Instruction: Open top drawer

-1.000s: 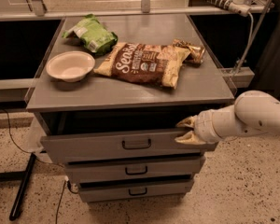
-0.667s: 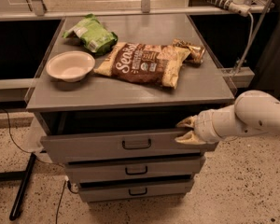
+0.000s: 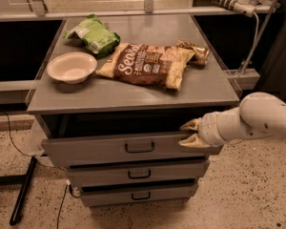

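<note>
**Nothing has moved in the last second: drawer part open, my hand parked on its rim**

Nearest to the view, the two lower drawers (image 3: 133,174) sit shut, one under the other. Above them the top drawer (image 3: 100,149) stands part-way out of the cabinet, with a dark gap showing behind its front panel and its black handle (image 3: 139,147) untouched.

My gripper (image 3: 189,133) is at the right end of that panel, not at the handle. Its fingers are spread, one over the panel's top edge and one low against the face. I cannot tell whether they press on it.

Compared with a second ago, the panel, the handle and my hand all lie in the same places. So the pull has paused or stalled, and the drawer has gained no travel. I judge the task begun but unfinished, because most of the box is still under the cabinet top (image 3: 133,95).

Further back on that top lie a white bowl (image 3: 72,67), a brown chip bag (image 3: 148,65) and a green bag (image 3: 93,34), none of them disturbed. My gripper should open wider and let the drawer go. If I pull off-centre, the drawer could skew and bind.
</note>
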{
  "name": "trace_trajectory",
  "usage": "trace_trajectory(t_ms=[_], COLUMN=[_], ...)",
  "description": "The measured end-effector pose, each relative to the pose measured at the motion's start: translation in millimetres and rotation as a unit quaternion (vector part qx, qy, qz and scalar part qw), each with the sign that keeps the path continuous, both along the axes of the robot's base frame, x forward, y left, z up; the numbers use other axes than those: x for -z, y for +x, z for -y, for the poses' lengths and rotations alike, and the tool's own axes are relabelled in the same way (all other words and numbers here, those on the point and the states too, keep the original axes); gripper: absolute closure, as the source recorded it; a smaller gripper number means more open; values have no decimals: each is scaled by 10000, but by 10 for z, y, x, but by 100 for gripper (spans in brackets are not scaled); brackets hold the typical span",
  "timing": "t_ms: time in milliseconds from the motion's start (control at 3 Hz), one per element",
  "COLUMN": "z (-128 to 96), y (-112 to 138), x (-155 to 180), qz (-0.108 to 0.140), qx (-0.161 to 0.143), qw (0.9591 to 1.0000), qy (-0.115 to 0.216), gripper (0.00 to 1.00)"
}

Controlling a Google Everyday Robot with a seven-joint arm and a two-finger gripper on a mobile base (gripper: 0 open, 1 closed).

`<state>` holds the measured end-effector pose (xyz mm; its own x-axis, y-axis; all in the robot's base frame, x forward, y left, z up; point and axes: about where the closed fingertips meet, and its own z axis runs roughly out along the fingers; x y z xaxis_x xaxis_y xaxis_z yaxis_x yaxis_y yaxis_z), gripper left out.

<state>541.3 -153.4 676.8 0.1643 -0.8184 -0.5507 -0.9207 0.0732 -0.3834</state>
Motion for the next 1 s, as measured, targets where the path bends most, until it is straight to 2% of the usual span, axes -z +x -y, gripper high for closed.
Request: trace_trajectory(t_ms=[333, 667, 1000], z=[3, 42, 92], y=[0, -62, -167], x=[2, 59, 130], qz=[-60, -149, -231], qx=[-48, -65, -78], qw=[9999, 9993, 9981], qy=[131, 343, 573], gripper=[35, 38, 60])
